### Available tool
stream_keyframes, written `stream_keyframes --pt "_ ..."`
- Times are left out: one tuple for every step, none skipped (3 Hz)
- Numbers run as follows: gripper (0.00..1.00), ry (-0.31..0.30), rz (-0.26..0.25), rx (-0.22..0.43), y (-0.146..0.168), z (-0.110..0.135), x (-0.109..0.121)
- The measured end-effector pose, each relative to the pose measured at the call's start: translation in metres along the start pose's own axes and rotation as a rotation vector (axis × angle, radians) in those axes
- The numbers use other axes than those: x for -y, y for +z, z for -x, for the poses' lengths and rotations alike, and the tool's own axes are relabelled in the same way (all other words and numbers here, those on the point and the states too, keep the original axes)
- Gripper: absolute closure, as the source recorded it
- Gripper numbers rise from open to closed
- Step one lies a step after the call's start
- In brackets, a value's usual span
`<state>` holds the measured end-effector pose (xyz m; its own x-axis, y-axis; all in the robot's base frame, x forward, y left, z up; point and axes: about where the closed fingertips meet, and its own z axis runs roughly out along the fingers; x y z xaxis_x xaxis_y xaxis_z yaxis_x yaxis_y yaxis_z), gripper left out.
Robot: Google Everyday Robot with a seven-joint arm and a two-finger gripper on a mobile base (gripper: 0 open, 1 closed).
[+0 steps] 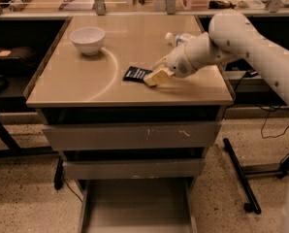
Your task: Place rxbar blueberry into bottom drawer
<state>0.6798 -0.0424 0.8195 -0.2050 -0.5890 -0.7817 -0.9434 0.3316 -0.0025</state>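
Note:
The rxbar blueberry [134,73] is a small dark flat wrapper lying on the tan table top [86,81], right of centre. My gripper [155,76] reaches in from the right on the white arm [241,38]. Its pale fingertips rest at the bar's right end, low on the table. The bottom drawer [135,203] is pulled open at floor level below the table, and its flat grey floor shows nothing in it.
A white bowl [88,39] stands at the table's back left. A clear plastic bottle [179,38] lies behind my arm. Two grey drawer fronts [130,137] are shut above the open one. Black frame legs [239,174] stand on the floor at right.

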Motion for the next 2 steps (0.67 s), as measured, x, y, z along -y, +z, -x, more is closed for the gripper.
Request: stream_keyframes --pt "1.0 -0.081 -0.016 0.153 -0.034 0.016 -0.063" --pt "1.0 -0.118 -0.021 0.243 -0.056 0.01 -0.115"
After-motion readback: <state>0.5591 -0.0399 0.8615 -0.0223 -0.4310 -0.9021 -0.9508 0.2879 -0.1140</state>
